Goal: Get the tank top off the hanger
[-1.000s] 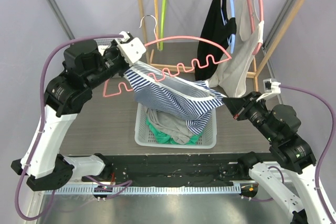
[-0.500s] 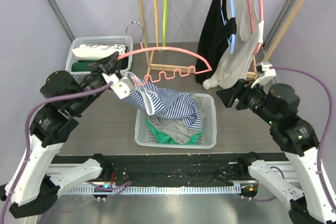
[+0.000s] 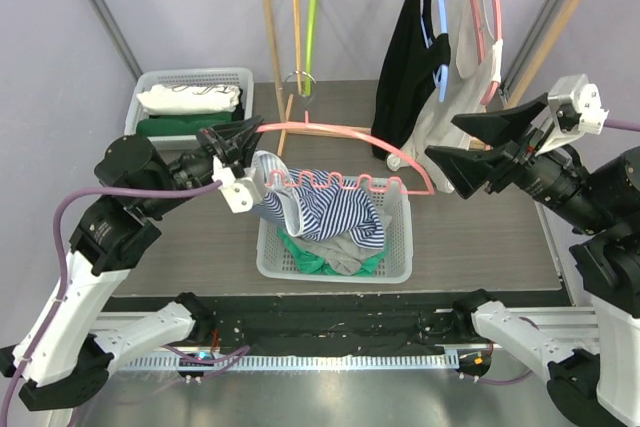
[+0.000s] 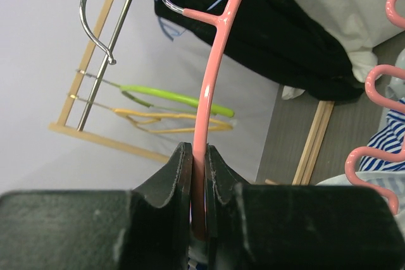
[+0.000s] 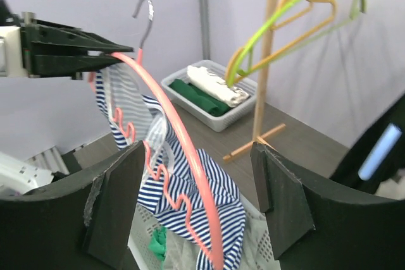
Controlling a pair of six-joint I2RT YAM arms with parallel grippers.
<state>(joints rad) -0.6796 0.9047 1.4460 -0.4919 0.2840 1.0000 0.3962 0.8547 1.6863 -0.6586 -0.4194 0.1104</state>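
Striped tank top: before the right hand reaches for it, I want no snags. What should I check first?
1. Left hand clamped on the pink hanger: ok.
2. Right hand open and empty: ok.
3. Striped tank top free of the hanger: not ok; it hangs over the wavy lower bar.
4. White basket beneath the top to catch it: ok.
5. Which strap is hooked on the bar: cannot tell.

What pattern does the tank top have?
The tank top has blue and white stripes, clearest in the right wrist view.
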